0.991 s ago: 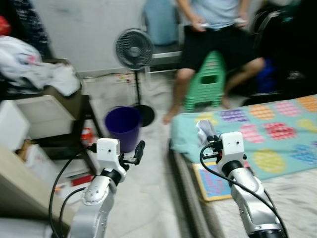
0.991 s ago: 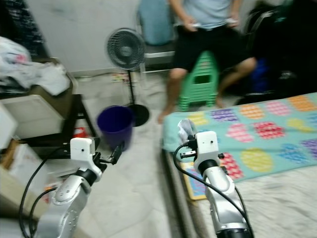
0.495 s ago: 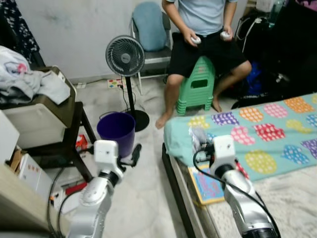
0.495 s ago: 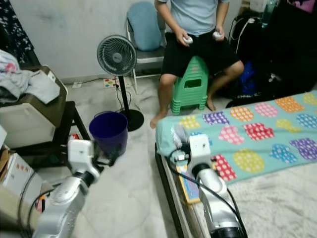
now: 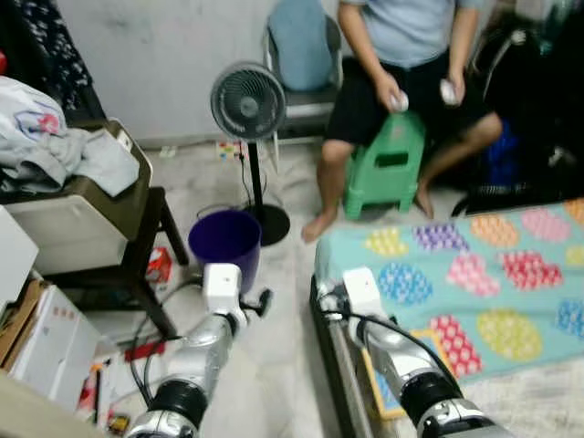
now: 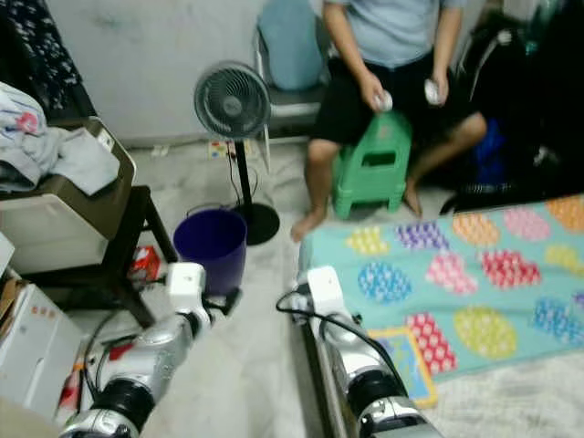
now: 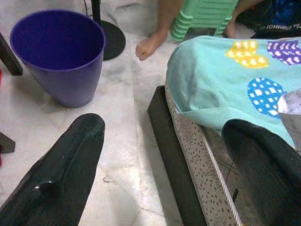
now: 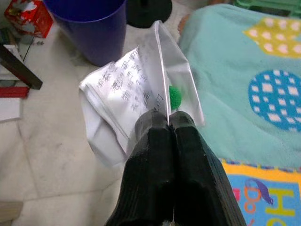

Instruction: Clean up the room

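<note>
My right gripper [image 8: 168, 126] is shut on the edge of a folded sheet of white paper with handwriting and something green inside. The paper hangs over the floor beside the bed's corner, a short way from a purple bin [image 5: 225, 245]. That bin [image 8: 89, 28] stands on the marble floor between the fan and a dark table. In the eye views my right gripper [image 5: 323, 297] is low at the bed's near corner. My left gripper [image 7: 162, 129] is open with nothing in it, low over the floor just short of the bin [image 7: 59, 52].
A bed with a turquoise dotted blanket [image 5: 474, 265] and black frame [image 7: 169, 155] lies to the right. A person sits on a green stool [image 5: 388, 169] behind it. A standing fan [image 5: 249, 105], a dark table [image 5: 137, 246] under a clothes-topped box, a red box [image 5: 158, 265] and cardboard boxes [image 5: 41, 342] crowd the left.
The camera has shifted. Both arms have come down lower; the right gripper with the paper has moved from above the blanket to the bed's corner, nearer the bin.
</note>
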`<state>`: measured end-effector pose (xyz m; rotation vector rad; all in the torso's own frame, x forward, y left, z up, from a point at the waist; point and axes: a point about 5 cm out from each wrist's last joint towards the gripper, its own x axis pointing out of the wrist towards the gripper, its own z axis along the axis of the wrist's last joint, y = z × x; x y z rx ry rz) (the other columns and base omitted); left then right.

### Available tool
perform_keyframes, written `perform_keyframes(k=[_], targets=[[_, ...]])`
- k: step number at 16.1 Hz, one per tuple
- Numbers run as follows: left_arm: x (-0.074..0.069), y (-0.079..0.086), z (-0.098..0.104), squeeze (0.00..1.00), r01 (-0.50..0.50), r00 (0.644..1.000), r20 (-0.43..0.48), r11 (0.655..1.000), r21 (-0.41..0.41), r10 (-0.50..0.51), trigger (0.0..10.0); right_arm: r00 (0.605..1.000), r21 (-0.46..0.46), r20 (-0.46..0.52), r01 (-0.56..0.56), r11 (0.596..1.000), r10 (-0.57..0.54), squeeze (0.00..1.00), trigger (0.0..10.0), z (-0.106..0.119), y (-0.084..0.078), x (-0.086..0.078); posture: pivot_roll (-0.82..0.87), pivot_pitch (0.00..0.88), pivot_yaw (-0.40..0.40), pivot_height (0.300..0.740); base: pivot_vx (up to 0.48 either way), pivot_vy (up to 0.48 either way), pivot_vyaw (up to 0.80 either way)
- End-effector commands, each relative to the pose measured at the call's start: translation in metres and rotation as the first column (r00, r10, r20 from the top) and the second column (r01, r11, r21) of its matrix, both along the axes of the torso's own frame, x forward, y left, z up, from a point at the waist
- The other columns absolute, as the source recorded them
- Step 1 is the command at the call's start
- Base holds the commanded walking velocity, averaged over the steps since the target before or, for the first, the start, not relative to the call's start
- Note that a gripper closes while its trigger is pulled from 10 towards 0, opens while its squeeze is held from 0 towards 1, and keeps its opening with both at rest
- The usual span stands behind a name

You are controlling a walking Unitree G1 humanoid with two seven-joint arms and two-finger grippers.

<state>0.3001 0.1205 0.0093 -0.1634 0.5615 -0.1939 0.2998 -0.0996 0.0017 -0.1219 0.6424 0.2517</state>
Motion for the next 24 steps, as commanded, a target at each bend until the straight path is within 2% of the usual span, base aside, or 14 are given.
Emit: perform_keyframes(k=[1, 2, 4, 8, 10, 15, 17, 19, 24], targets=[[-0.001, 0.016, -0.005, 0.00, -0.029, 0.999, -0.018, 0.999, 0.029, 0.030, 10.0, 0.999, 0.023, 0.010, -0.048, 0.999, 0.048, 0.00, 10.0, 0.003, 0.017, 0.002, -0.11, 0.000, 0.017, 0.740, 0.379, 0.000, 0.00], [-0.004, 0.016, -0.012, 0.00, -0.030, 0.998, -0.056, 0.999, 0.043, 0.032, 10.0, 1.000, 0.045, -0.024, -0.015, 0.999, 0.016, 0.00, 10.0, -0.001, 0.017, 0.000, -0.11, 0.000, 0.017, 0.740, 0.311, 0.000, 0.00], [-0.006, 0.019, -0.017, 0.00, -0.069, 0.993, -0.095, 0.998, 0.014, 0.070, 10.0, 1.000, 0.053, -0.020, -0.003, 0.999, 0.004, 0.00, 10.0, 0.000, 0.015, 0.002, -0.11, 0.000, 0.016, 0.740, 0.000, 0.000, 0.00], [-0.006, 0.022, -0.020, 0.00, -0.119, 0.987, -0.113, 0.993, -0.001, 0.118, 10.0, 1.000, 0.047, -0.022, -0.011, 0.999, 0.012, 0.00, 10.0, -0.002, 0.013, 0.002, -0.11, 0.000, 0.017, 0.740, 0.000, 0.000, 0.00], [-0.005, 0.021, -0.020, 0.00, -0.126, 0.985, -0.125, 0.992, -0.024, 0.122, 10.0, 0.999, 0.032, -0.011, -0.035, 0.999, 0.035, 0.00, 10.0, -0.001, 0.016, 0.003, -0.12, 0.000, 0.021, 0.740, 0.000, 0.000, 0.80], [-0.001, 0.019, -0.016, 0.00, -0.119, 0.986, -0.119, 0.992, -0.035, 0.114, 10.0, 0.999, 0.036, -0.005, -0.031, 0.999, 0.032, 0.00, 10.0, 0.003, 0.017, 0.006, -0.12, 0.000, 0.025, 0.740, 0.000, 0.000, 0.80], [0.005, 0.012, -0.010, 0.00, -0.085, 0.993, -0.093, 0.995, -0.058, 0.079, 10.0, 0.999, 0.027, 0.014, -0.043, 0.999, 0.042, 0.00, 10.0, 0.007, 0.019, 0.010, -0.12, 0.000, 0.022, 0.740, 0.000, 0.000, 0.00], [0.007, 0.008, -0.007, 0.00, -0.059, 0.995, -0.082, 0.997, -0.043, 0.055, 10.0, 0.998, 0.010, 0.022, -0.055, 0.998, 0.054, 0.00, 10.0, 0.008, 0.020, 0.011, -0.12, 0.000, 0.022, 0.740, 0.000, 0.000, 0.00], [0.008, 0.009, -0.007, 0.00, -0.062, 0.995, -0.081, 0.996, -0.062, 0.057, 10.0, 0.999, 0.007, 0.023, -0.046, 0.999, 0.046, 0.00, 10.0, 0.009, 0.019, 0.012, -0.13, 0.000, 0.025, 0.740, 0.105, 0.000, 0.00]])
